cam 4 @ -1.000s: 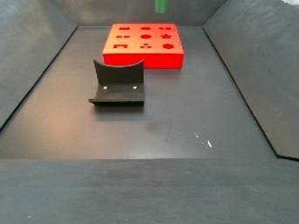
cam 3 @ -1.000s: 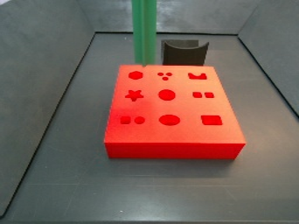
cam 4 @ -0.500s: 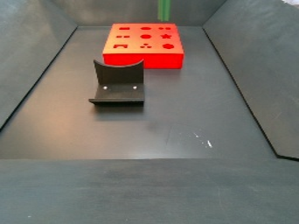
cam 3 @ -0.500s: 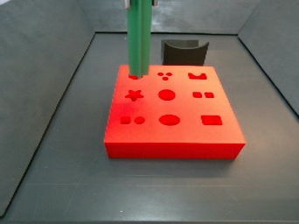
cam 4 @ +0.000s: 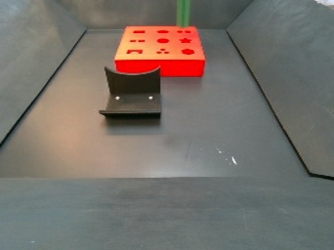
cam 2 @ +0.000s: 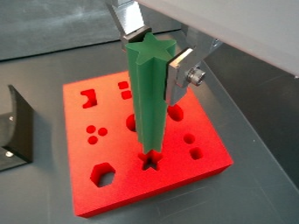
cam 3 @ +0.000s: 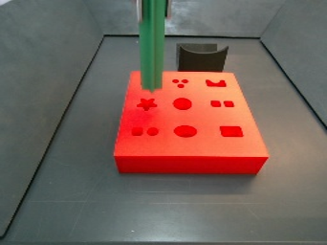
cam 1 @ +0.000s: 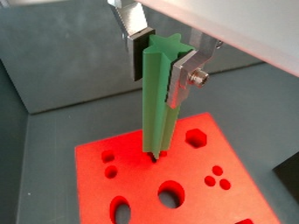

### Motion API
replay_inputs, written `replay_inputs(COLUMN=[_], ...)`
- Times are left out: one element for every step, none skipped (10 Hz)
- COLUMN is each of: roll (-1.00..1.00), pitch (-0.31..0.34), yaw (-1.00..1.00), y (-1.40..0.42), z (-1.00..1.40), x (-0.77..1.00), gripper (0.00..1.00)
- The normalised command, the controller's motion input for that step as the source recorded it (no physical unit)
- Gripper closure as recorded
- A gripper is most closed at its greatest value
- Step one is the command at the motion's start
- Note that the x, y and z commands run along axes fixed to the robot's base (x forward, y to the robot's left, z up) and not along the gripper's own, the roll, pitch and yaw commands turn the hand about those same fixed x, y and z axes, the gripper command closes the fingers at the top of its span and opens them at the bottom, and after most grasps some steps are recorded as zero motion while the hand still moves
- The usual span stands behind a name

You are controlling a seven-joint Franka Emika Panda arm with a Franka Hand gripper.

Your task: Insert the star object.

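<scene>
The pincer (cam 2: 158,54) is clamped on the upper end of the green rod (cam 2: 149,101), 1 silver finger (cam 2: 126,15) against each side. You hold the rod upright above the red block (cam 3: 192,158); in both wrist views its lower tip hangs over the star-shaped hole (cam 2: 149,160), apparently just short of the opening, though contact cannot be judged. In a side view the hole (cam 3: 147,103) lies at about 9 o'clock on the block's top face, with a round hole (cam 3: 183,103) just beside it towards the centre. The dark fixture (cam 4: 132,94) stands well apart on the bench (cam 4: 196,146).

Likely risks: if the rod's ridges are not rotated to match the points of the hole, the tip will catch on the rim and the rod may slip or tilt between the pads. A small sideways offset would have the same effect, and pressing down regardless could shift the block.
</scene>
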Motion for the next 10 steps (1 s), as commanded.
replay_inputs(roll=[-0.02,0.0,0.18,0.39,0.45,0.49,0.5,0.33,0.06,-0.01], pitch=[-0.219,-0.2,-0.109,-0.011,0.0,0.0,0.0,0.004,0.0,0.029], yaw=[0.01,0.03,0.02,0.01,0.01,0.0,0.0,0.0,0.0,-0.07], y=[0.0,0.0,0.0,-0.11,-0.15,-0.17,-0.2,-0.15,0.0,0.15], z=[-0.36,-0.17,0.0,0.06,0.0,-0.07,-0.11,-0.05,-0.33,-0.48], x=[0.03,0.0,0.1,0.06,0.03,0.0,0.0,0.0,0.0,-0.06], gripper=[1.0,1.0,1.0,1.0,1.0,1.0,1.0,1.0,1.0,1.0])
